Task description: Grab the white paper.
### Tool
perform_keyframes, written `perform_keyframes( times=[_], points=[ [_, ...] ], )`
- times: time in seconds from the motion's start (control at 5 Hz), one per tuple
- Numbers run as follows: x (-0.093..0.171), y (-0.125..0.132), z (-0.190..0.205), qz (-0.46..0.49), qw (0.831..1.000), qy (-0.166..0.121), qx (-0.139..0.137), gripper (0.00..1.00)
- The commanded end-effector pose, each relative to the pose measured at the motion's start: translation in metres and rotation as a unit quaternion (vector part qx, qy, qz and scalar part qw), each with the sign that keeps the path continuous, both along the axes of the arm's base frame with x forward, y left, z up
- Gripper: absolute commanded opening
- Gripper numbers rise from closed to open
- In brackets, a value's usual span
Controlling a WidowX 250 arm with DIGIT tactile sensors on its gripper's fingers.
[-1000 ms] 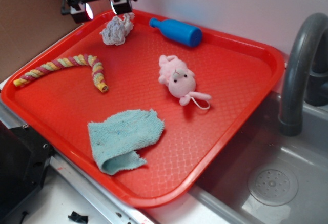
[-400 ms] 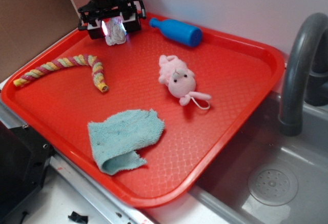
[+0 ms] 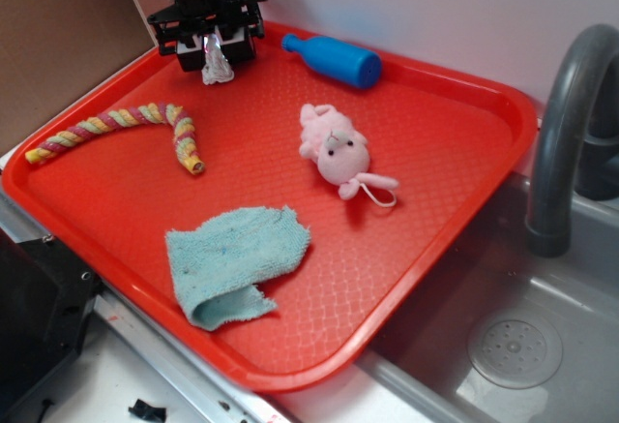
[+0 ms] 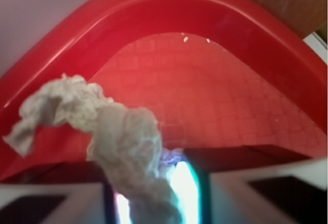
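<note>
At the far left corner of the red tray (image 3: 455,104), the claw (image 3: 216,53) is clenched on the white paper (image 4: 120,147), which is squeezed between its fingers (image 4: 246,196) with a crumpled end sticking out.

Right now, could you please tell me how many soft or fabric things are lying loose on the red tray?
3: the braided rope toy at the left, the pink plush toy near the middle, and the light blue cloth at the front. The white paper is pinched between the jaws.
</note>
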State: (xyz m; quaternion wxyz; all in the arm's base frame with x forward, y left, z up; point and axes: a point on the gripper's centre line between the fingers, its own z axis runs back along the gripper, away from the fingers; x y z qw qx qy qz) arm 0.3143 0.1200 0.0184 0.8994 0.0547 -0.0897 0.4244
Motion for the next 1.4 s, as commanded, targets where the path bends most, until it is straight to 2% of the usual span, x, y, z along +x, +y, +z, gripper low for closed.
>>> perform_keyframes(
  times=[0.0,0.2,0.4,0.6,0.8,1.0,1.2],
  points=[
    [-0.004,-0.003,0.06,-0.02,0.999,-0.005,0.025,0.0],
    [-0.013,-0.03,0.101,-0.069,0.998,0.001,-0.004,0.0],
    [-0.025,-0.059,0.132,-0.137,0.989,0.032,-0.052,0.0],
    [-0.047,-0.095,0.165,-0.202,0.975,0.031,-0.092,0.0],
    [-0.069,-0.119,0.193,-0.259,0.96,0.033,-0.104,0.0],
    [-0.091,-0.137,0.207,-0.303,0.949,0.01,-0.084,0.0],
    [-0.096,-0.139,0.206,-0.336,0.941,0.018,-0.034,0.0]
  ],
)
